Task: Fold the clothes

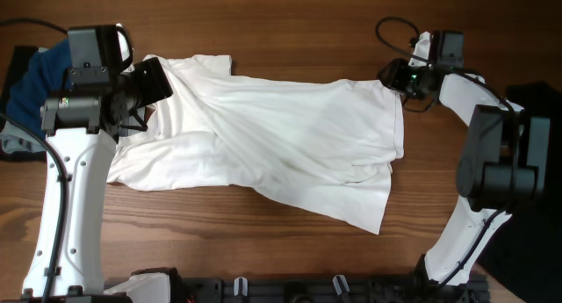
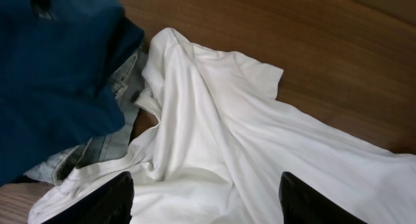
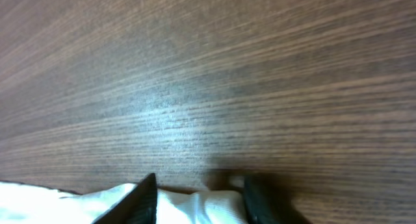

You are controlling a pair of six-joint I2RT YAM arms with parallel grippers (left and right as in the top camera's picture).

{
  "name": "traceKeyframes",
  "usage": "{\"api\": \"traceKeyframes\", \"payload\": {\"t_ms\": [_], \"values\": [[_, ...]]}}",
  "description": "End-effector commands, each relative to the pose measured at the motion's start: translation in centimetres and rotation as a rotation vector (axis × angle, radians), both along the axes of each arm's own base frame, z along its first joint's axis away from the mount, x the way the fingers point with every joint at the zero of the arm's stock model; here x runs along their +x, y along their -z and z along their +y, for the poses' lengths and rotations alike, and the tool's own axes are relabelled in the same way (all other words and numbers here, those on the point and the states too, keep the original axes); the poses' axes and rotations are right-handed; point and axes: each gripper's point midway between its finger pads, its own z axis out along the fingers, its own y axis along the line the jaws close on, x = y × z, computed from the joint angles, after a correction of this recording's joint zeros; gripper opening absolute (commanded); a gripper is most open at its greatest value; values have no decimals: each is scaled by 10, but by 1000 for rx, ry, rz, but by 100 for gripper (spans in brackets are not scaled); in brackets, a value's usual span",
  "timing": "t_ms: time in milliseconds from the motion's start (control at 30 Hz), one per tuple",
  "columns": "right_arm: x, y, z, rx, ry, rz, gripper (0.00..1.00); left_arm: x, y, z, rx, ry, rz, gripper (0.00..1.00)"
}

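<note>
A white T-shirt (image 1: 281, 136) lies spread and wrinkled across the wooden table, with its lower right part folded over. My left gripper (image 1: 156, 82) hovers over the shirt's upper left end. In the left wrist view its fingers (image 2: 207, 188) are wide apart above the white cloth (image 2: 260, 139) and hold nothing. My right gripper (image 1: 397, 81) is at the shirt's top right corner. In the right wrist view its fingers (image 3: 200, 182) are partly apart, low on the table, with the bunched white corner (image 3: 195, 208) between them.
A dark blue garment (image 1: 39, 75) is piled at the table's left edge, also in the left wrist view (image 2: 52, 74), with light denim (image 2: 107, 146) under it. A black object (image 1: 537, 97) sits at the far right edge.
</note>
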Motion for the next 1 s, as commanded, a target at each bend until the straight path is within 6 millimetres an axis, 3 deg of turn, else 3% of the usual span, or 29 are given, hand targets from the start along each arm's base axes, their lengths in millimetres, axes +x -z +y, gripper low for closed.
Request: {"api": "traceKeyframes", "payload": {"t_ms": [0,33,67,167,267,333,467,533,600,667,733,833,967], "values": [[-20,29,-1,-10,11,94,15,1,-6,-3,-1,18,-17,72],[-18,27,-2,-10,14,86,6,1,-6,-3,-1,18,-17,72],[-16,24,-4,-9,21,77,4,1,-6,-3,-1,18,-17,72],[0,2,-11,-3,37,11,4,1,-7,-3,-1,18,-18,72],[31,-54,-22,36,41,-152,4,2,-8,-3,0,18,-24,72],[53,-110,-39,70,75,-294,4,2,-8,-3,0,18,-25,73],[80,-212,-98,58,194,-522,4,2,-8,-3,0,18,-25,73],[84,-247,-130,29,239,-594,4,2,-8,-3,0,18,-25,75],[83,-264,-155,28,289,-629,4,2,-8,-3,0,18,-24,76],[78,-268,-171,26,307,-638,5,2,-8,-3,0,18,-24,76],[70,-259,-170,65,285,-591,33,2,-8,-4,-1,18,-24,76],[53,-223,-150,66,210,-443,51,2,-8,-9,-24,36,-25,78],[27,-157,-103,37,116,-185,58,1,-7,-19,-71,72,-23,80]]}}
